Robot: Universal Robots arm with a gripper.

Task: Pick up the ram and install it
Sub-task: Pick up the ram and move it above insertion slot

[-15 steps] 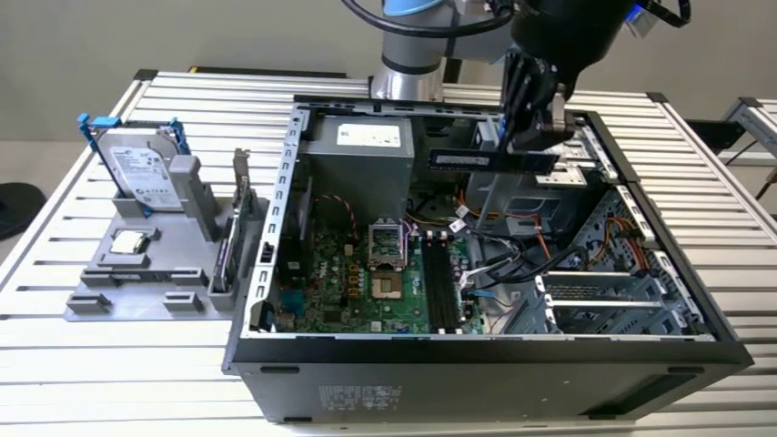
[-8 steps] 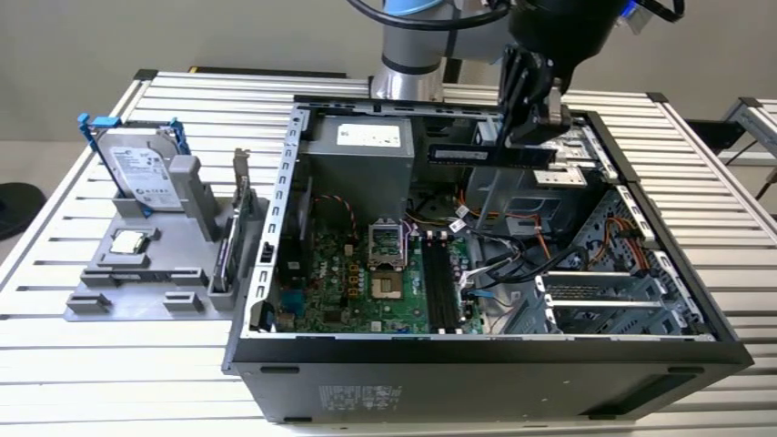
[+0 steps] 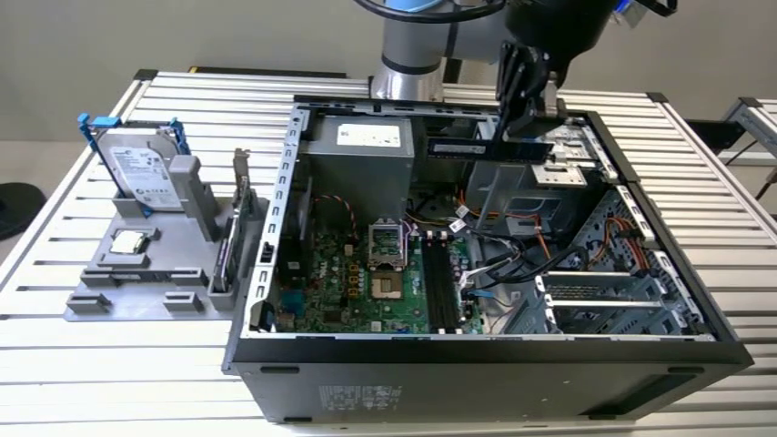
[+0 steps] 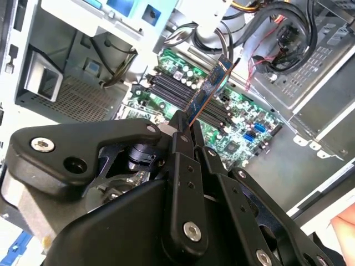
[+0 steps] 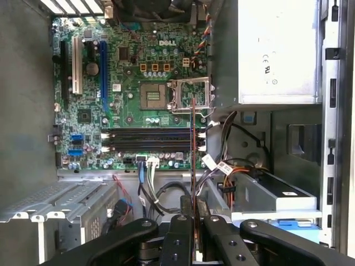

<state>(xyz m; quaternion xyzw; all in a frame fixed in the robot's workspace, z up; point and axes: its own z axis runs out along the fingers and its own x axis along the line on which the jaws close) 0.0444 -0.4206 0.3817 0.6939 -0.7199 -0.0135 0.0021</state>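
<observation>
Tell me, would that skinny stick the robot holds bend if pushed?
Probably stiff: the ram juts straight from the gripper without sagging. Likely light, since a pinch near its middle holds it. Maybe fragile: it looks very thin edge-on.

Ram [image 3: 468, 147]: long narrow dark stick, pale label on side. Clamped in pincer [image 3: 525, 137], level, on edge, aloft over open computer case [image 3: 486, 391].
</observation>
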